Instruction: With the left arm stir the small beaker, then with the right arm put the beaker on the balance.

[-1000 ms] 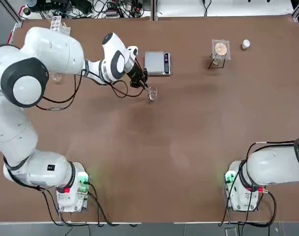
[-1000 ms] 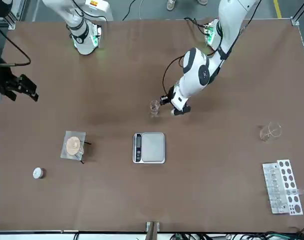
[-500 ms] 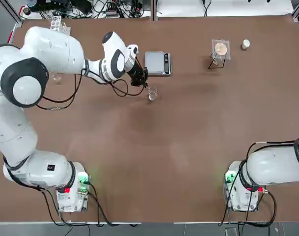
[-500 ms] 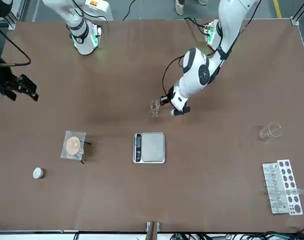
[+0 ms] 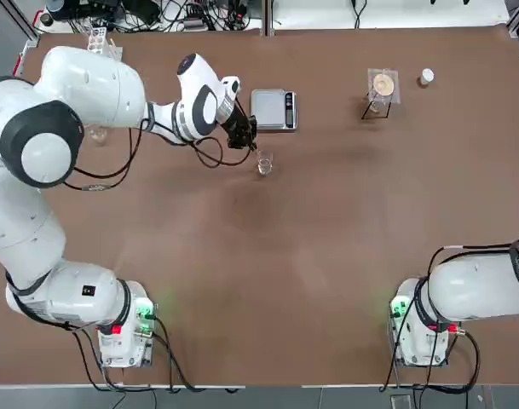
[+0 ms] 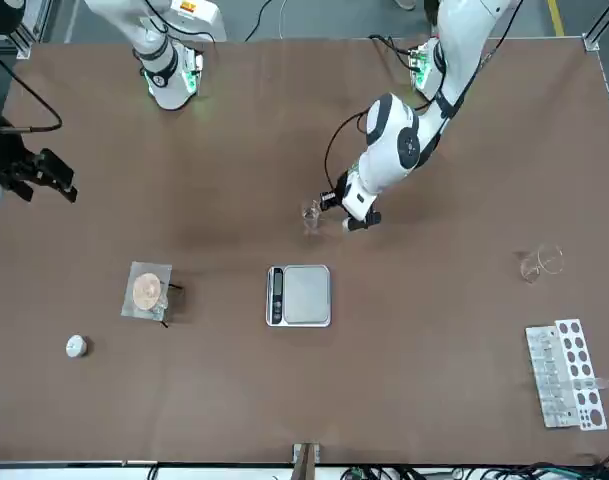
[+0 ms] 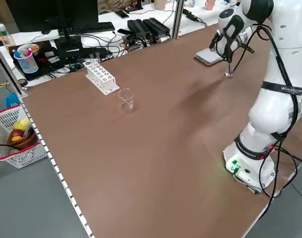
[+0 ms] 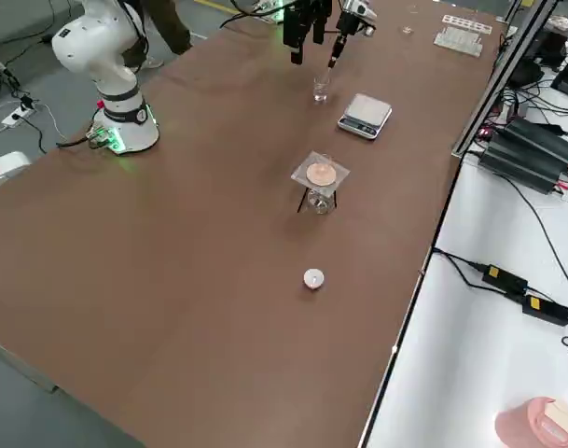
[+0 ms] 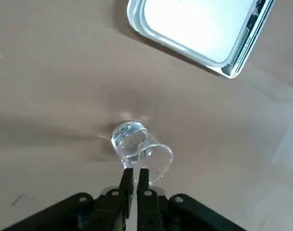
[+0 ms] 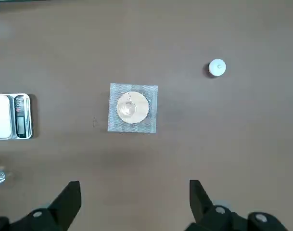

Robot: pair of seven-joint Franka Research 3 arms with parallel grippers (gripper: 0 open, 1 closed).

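Left arm (image 5: 114,94) stretched across the brown worktop (image 5: 327,239), left gripper (image 9: 134,179) poised directly above the small beaker (image 5: 264,163). Jaws pressed together to a narrow slit, pinching what looks like a thin clear stirring rod (image 9: 132,163) that dips into the beaker mouth; rod itself hard to make out against the glass. Small beaker upright on the worktop, just beside the balance (image 5: 273,109) but not touching, on the side nearer the arm bases. Balance flat, metal plate bare, dark button strip on its right edge in the top view. Right arm (image 5: 476,290) drawn back near its base at the worktop corner, right gripper (image 10: 134,195) held high over the worktop, jaws spread wide and holding nothing. Beyond, right of the balance in the top view: a small stand topped by a wire-gauze square (image 5: 383,85) with a round pale centre, and a small white cap (image 5: 426,77) just beyond it toward the corner. On the left arm's side of the worktop, well apart from the task things: a larger clear glass beaker (image 6: 540,264) and a white test-tube rack (image 6: 565,372) near the far edge. Off the worktop in the left side view: a monitor, keyboard, cables, a white basket (image 7: 17,144).
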